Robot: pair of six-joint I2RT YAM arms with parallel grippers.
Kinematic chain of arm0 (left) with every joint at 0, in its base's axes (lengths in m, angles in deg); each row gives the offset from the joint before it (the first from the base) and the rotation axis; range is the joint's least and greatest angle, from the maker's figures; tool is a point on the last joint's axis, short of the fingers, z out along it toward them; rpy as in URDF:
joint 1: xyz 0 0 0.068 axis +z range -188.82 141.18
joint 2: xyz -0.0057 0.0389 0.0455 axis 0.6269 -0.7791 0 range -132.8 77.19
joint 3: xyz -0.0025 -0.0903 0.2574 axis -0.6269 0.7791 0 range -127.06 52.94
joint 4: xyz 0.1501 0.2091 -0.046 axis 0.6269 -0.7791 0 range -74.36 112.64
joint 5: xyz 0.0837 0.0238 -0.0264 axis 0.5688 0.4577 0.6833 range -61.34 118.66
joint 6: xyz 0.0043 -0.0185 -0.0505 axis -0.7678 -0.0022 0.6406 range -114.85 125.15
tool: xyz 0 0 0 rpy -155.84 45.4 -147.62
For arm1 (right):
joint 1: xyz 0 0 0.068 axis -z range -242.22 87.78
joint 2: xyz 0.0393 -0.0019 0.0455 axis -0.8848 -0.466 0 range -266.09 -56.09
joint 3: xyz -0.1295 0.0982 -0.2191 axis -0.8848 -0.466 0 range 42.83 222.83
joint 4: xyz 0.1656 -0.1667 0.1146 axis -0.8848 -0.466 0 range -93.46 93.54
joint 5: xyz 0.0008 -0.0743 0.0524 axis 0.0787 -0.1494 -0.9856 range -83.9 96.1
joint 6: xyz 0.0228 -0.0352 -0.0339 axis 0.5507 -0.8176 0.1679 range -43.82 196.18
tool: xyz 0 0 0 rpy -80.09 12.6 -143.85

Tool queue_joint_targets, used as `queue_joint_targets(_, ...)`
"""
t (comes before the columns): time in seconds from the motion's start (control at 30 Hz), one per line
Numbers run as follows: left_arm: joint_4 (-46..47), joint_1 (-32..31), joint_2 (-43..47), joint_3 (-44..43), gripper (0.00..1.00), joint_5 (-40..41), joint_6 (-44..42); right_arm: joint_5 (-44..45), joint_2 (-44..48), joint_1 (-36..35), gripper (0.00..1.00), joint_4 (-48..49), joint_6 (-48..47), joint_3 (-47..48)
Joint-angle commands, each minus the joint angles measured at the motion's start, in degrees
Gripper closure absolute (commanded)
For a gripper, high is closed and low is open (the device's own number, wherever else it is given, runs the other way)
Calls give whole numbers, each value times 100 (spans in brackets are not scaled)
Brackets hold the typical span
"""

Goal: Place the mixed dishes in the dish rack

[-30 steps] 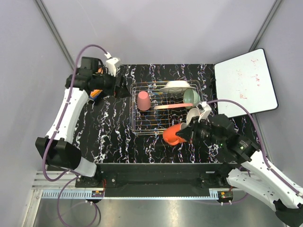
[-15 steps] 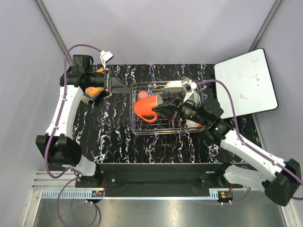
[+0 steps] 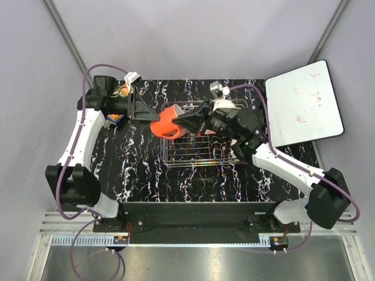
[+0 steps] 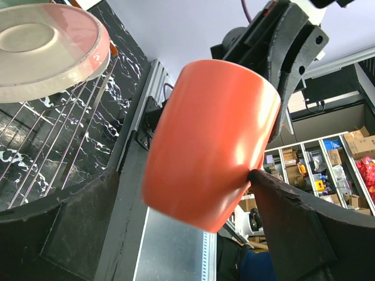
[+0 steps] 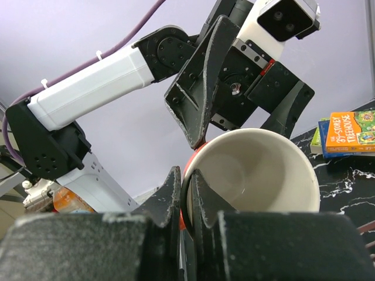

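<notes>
The right gripper (image 5: 186, 186) is clamped on the rim of the orange mug (image 5: 252, 170), which is held aloft by the left edge of the dish rack (image 3: 199, 159), inside the wide-open, empty left gripper (image 3: 145, 110). The mug's body should be gripped squarely before the rim is released.

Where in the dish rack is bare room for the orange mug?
The near left part of the dish rack is bare wire, bordered by its front and left rims. The far right is crowded with dishes. At the left rim, the right hand holds the orange mug between the fingers of the open left hand.
</notes>
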Motion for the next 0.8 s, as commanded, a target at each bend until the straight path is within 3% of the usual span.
queue_joint_targets(0.0,-35,-64,215,-257,1,-1096,-132,20,73,-39,100,1370,228,412)
queue_joint_targets(0.37,-142,-55,197,-353,1,-1114,43,257,-94,5,100,1694,210,210)
queue_joint_targets(0.63,-159,-20,21,-1091,1,-807,676,301,-437,215,100,2476,755,-36)
queue_joint_targets(0.77,-159,-20,-119,-1215,1,-885,746,371,-743,418,100,3335,1264,-98)
